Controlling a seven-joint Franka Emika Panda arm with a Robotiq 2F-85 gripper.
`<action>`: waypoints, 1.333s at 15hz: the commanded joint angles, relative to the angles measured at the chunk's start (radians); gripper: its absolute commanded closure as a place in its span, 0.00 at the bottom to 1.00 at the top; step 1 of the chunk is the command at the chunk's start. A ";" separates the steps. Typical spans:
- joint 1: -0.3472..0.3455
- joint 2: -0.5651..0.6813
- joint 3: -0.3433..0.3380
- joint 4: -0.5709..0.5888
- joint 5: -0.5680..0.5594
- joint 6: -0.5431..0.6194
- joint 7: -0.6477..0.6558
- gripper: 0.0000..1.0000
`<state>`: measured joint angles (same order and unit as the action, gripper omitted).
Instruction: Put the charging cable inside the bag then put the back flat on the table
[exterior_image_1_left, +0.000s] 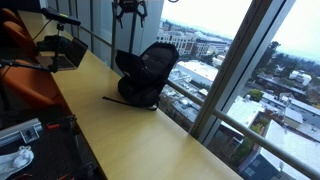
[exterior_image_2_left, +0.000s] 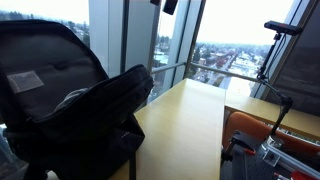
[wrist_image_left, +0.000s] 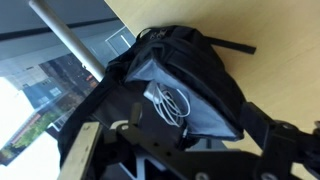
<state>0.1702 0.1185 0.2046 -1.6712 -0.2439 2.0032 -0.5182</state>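
The black bag (exterior_image_1_left: 148, 72) stands upright on the tan table (exterior_image_1_left: 140, 135) beside the window, with its top open. It fills the left of an exterior view (exterior_image_2_left: 70, 110). In the wrist view the bag (wrist_image_left: 195, 55) is seen from above, and the white charging cable (wrist_image_left: 170, 103) lies coiled inside its open compartment. My gripper (exterior_image_1_left: 130, 12) hangs well above the bag, open and empty. Its dark fingers frame the bag's opening in the wrist view (wrist_image_left: 195, 122). The table also shows in the wrist view (wrist_image_left: 260, 20).
Orange chairs (exterior_image_1_left: 30, 85) and a laptop (exterior_image_1_left: 65, 52) stand at the table's far end. Another orange chair (exterior_image_2_left: 262, 132) and a stand (exterior_image_2_left: 282, 30) are alongside the table. The window frame (exterior_image_1_left: 225, 75) runs along the table's edge. Clutter (exterior_image_1_left: 15, 150) lies nearby.
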 joint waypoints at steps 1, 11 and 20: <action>-0.021 -0.132 -0.002 -0.250 0.072 0.114 -0.215 0.00; 0.018 -0.244 -0.020 -0.566 0.079 0.351 -0.700 0.00; 0.034 -0.180 -0.011 -0.533 0.065 0.507 -0.874 0.00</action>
<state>0.1894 -0.0977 0.2022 -2.2273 -0.1833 2.4542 -1.3635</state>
